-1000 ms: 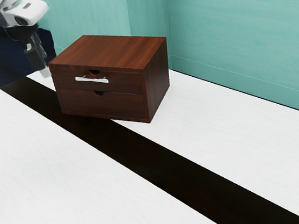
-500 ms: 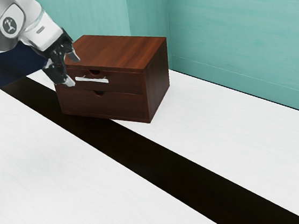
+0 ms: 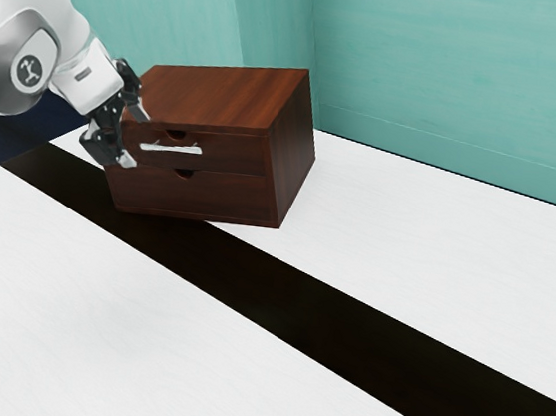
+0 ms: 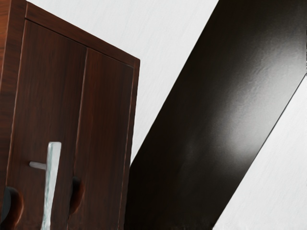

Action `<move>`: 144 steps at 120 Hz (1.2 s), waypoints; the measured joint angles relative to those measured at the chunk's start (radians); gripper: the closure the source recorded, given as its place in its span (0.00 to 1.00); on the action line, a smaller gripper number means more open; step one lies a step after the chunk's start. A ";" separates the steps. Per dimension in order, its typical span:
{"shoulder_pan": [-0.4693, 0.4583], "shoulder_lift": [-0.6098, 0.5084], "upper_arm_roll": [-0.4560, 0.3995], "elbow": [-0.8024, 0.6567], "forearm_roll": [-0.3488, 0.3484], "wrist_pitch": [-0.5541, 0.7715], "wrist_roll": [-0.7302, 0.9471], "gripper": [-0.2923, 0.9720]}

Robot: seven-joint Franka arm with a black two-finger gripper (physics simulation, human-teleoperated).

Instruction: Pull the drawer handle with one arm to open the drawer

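Observation:
A dark brown wooden cabinet (image 3: 215,141) with two drawers stands at the back of the table. The upper drawer (image 3: 219,151) carries a silver bar handle (image 3: 170,147) and its front sits flush with the cabinet face. My black gripper (image 3: 137,138) is at the handle's end toward the exterior view's left, open, one finger above the bar's level and one below. Nothing is held between them. In the wrist view the handle (image 4: 51,184) lies close ahead of the hand, on the drawer front (image 4: 48,110).
The white tabletop (image 3: 405,243) is crossed by a wide black stripe (image 3: 344,336) running in front of the cabinet. A teal wall (image 3: 456,58) rises behind. The stripe (image 4: 216,120) also shows beside the cabinet in the wrist view.
My arm swung in from the exterior view's left to the cabinet front, and the hand turned so the open fingers face the handle's end. The cabinet and drawer have not moved.

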 joint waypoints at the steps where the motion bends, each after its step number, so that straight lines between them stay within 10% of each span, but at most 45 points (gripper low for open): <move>1: -0.001 -0.002 0.000 -0.003 0.001 0.001 -0.001 0.34; 144: 0.030 0.246 0.022 0.114 0.032 0.181 -0.050 0.50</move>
